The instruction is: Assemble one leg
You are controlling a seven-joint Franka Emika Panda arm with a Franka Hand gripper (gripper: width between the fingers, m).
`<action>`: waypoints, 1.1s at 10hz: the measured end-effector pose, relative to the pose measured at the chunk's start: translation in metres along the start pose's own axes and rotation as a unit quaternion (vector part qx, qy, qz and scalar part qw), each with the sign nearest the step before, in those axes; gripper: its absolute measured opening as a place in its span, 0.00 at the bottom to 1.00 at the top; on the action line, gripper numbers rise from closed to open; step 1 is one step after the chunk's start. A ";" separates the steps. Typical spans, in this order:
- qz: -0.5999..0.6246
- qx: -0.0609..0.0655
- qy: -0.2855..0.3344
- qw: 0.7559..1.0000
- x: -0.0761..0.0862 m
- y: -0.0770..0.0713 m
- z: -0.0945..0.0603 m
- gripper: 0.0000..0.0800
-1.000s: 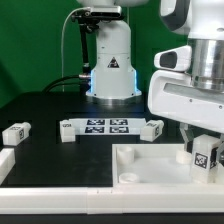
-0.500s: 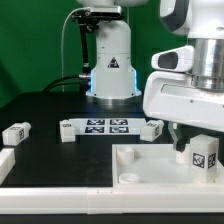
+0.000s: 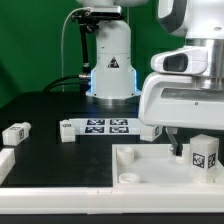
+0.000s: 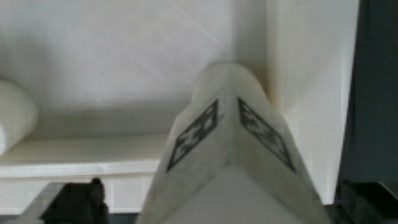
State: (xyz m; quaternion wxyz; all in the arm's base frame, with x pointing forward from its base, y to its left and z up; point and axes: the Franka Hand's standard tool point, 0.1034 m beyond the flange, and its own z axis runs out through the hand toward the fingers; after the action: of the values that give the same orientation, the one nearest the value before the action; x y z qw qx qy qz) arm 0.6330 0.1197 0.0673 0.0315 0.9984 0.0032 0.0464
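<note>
Gripper (image 3: pixel 188 148) sits low over the large white square piece (image 3: pixel 150 165), mostly hidden behind the arm's white housing in the exterior view; only one dark finger (image 3: pixel 178 146) shows there. Wrist view: both dark fingertips (image 4: pixel 79 196) stand wide apart at either side of the leg (image 4: pixel 228 150), jaws spread, nothing clamped between them. Whether a pad brushes the leg, cannot tell.

Leg (image 3: pixel 204 155) stands upright directly under the gripper, tagged face toward the exterior camera, on the near corner of the square piece on the exterior view's right. From the wrist it fills the space between the fingers, two tagged faces meeting at an edge.

Away from the gripper, toward the exterior view's left: marker board (image 3: pixel 108 127) flat on the black table (image 3: pixel 45 110), and another small tagged block (image 3: pixel 15 132) well apart.
</note>
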 end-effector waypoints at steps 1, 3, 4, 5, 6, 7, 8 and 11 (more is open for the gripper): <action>-0.046 0.000 0.000 0.999 0.000 -0.001 0.000 0.81; -0.117 -0.004 0.000 0.993 -0.001 -0.003 0.000 0.81; -0.166 -0.008 0.000 0.986 -0.001 -0.002 0.000 0.81; -0.189 -0.009 0.000 0.982 -0.001 -0.002 0.000 0.81; -0.251 -0.015 0.000 0.968 0.000 0.000 0.000 0.81; -0.261 -0.017 -0.001 0.965 0.000 0.000 0.000 0.81; -0.256 -0.017 -0.001 0.966 0.000 0.000 0.000 0.81; -0.256 -0.017 -0.003 0.966 -0.001 0.001 0.002 0.37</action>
State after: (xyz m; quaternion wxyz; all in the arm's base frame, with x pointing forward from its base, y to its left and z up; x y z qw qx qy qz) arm 0.6320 0.1189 0.0655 0.0596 0.9637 0.2580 0.0344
